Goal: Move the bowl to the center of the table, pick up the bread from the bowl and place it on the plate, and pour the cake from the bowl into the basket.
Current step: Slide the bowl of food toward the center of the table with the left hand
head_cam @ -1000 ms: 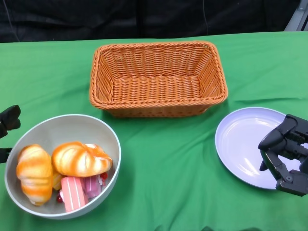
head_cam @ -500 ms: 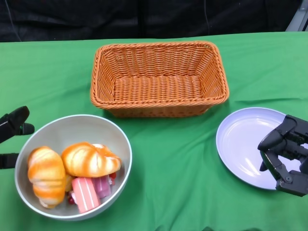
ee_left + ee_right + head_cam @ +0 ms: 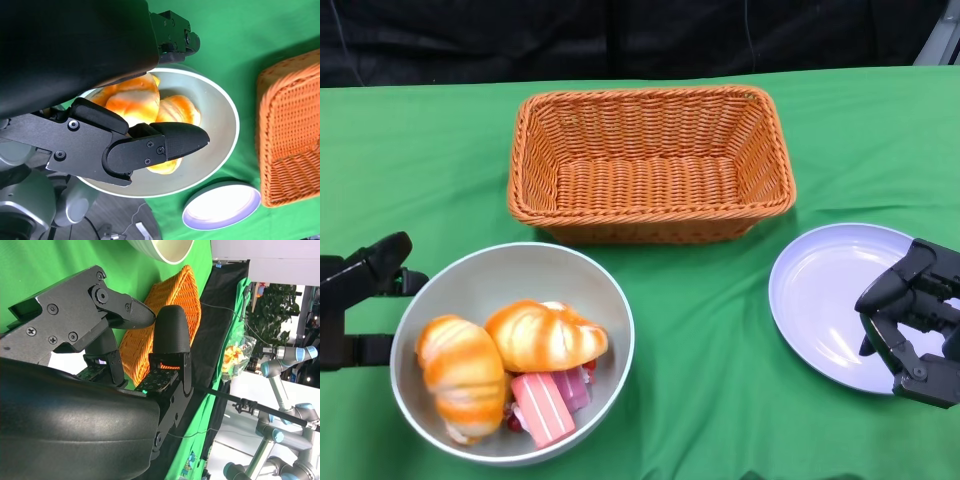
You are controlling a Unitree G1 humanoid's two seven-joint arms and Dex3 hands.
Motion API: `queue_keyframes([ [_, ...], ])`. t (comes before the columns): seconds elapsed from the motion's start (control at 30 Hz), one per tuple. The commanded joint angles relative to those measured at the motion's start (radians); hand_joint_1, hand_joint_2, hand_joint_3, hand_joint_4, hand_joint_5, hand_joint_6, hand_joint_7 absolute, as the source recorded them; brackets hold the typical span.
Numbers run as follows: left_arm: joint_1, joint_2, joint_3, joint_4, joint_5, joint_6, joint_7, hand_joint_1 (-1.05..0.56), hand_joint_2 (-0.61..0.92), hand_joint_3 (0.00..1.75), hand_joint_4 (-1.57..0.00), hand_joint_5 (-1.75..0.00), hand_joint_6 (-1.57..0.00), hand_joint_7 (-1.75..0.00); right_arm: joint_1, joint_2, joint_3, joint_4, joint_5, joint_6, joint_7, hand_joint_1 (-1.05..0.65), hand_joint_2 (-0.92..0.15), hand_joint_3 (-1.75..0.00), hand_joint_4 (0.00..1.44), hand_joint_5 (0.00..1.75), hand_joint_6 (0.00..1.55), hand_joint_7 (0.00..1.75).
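Bench (image 3: 700, 330): green cloth all over, smooth for sliding; best to push slow and flat so nothing tips.
Basket (image 3: 650, 165): brown and woven, at the far middle, nothing in it; good to stop the bowl short of it, with room left to tip later.
Bowl (image 3: 512, 352): grey, at the near left, not in the middle yet; needs a steady push toward the plate side, low on its wall.
Plate (image 3: 825, 295): pale purple, at the near right, bare; well apart from the bowl.
Left hand (image 3: 360, 300): just beside the bowl's left rim, fingers (image 3: 382, 255) apart and holding nothing; touching the rim or not, cannot tell.
Right hand (image 3: 915, 320): over the plate's right edge, fingers curled in on nothing; best kept out of the bowl's way.
Bread (image 3: 545, 335): two golden rolls lying in the bowl, side by side.
Cake (image 3: 542, 408): pink slices low in the bowl, partly under the bread.
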Motion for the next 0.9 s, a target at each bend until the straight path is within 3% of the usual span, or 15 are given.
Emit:
queue_keyframes([
  [0.03, 0.009, -0.007, 0.016, -0.038, -0.03, 0.026, 0.004, -0.72, 0.92, 0.65, 0.0, 0.0, 0.0, 0.0, 0.001, -0.001, -0.005, 0.003, 0.002, -0.005, -0.004, -0.18, -0.58, -0.89, 0.75, 1.57, 0.73, 1.29],
  [0.47, -0.006, -0.052, 0.005, -0.066, -0.05, 0.059, 0.025, -0.73, 0.92, 0.66, 0.0, 0.0, 0.0, 0.0, 0.0, -0.002, -0.003, 0.014, -0.004, -0.012, -0.003, -0.19, -0.61, -0.84, 0.75, 1.55, 0.73, 1.28],
  [0.9, -0.042, -0.14, 0.0, -0.069, -0.061, 0.098, 0.055, -0.72, 0.92, 0.65, 0.0, 0.0, 0.0, 0.0, 0.005, -0.002, 0.002, 0.006, -0.015, -0.013, -0.01, -0.2, -0.6, -0.85, 0.73, 1.57, 0.71, 1.29],
])
